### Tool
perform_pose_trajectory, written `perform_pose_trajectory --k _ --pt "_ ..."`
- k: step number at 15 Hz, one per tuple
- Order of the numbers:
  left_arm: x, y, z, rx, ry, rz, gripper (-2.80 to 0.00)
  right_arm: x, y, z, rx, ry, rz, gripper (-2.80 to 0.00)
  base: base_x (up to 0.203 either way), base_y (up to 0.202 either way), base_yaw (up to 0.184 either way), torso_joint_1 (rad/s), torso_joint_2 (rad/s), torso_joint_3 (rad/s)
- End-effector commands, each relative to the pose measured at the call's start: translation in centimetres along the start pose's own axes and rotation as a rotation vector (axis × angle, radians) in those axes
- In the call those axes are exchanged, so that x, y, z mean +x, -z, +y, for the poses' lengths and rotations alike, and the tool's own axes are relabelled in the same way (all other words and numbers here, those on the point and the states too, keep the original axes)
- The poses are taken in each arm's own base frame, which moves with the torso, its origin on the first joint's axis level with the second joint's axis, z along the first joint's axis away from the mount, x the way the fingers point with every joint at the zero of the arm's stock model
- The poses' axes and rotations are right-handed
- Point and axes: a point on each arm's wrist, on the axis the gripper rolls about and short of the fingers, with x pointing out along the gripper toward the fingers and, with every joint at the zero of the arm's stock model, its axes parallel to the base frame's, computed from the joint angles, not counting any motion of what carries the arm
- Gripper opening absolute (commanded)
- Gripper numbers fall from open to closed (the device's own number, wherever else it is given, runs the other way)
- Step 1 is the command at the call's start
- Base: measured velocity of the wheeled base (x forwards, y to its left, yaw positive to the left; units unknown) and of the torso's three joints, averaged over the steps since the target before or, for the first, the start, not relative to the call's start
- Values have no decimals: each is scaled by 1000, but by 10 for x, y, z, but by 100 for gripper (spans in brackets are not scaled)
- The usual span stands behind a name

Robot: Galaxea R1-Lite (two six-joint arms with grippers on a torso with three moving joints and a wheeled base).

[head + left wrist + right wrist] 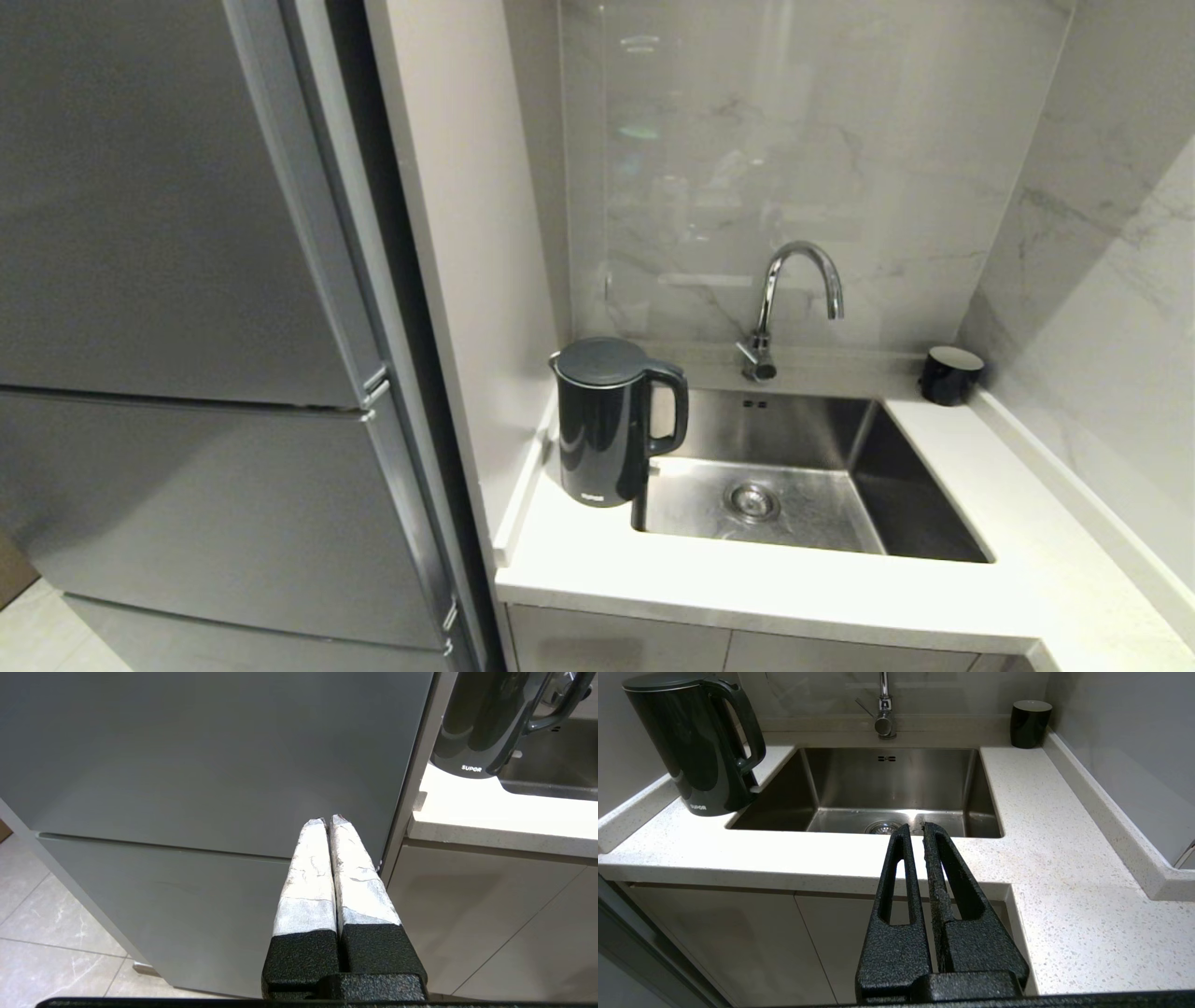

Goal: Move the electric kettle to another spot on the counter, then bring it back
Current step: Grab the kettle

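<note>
The electric kettle (607, 429) is a tall glossy black jug that stands upright on the white speckled counter (747, 588), in the left corner beside the sink, with its loop handle turned toward the basin. The left wrist view shows the kettle's (481, 723) lower body and the counter's (490, 812) edge. In the right wrist view the kettle (700, 751) stands far left on the counter (1064, 826). My left gripper (328, 820) is shut and empty, low in front of the fridge. My right gripper (915, 828) is shut and empty, before the counter's front edge. Neither arm shows in the head view.
A steel sink (868, 448) with a curved tap (794, 299) lies right of the kettle. A small black cup (950, 373) stands in the back right corner. A tall grey fridge (187, 327) fills the left. Pale cabinets (738, 942) sit under the worktop.
</note>
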Motion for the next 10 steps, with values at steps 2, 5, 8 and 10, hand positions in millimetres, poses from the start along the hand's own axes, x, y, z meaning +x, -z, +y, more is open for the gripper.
perform_pose_trajectory --k 2,5,8,10 --pt "0 0 0 -1 0 1 -280 0 0 0 0 0 0 -280 0 0 0 0 0 0" --pt "0 0 0 -1 0 1 -280 0 0 0 0 0 0 -280 0 0 0 0 0 0" --pt "0 0 0 -1 0 1 -280 0 0 0 0 0 0 -280 0 0 0 0 0 0" --pt "0 0 0 -1 0 1 -280 0 0 0 0 0 0 -280 0 0 0 0 0 0"
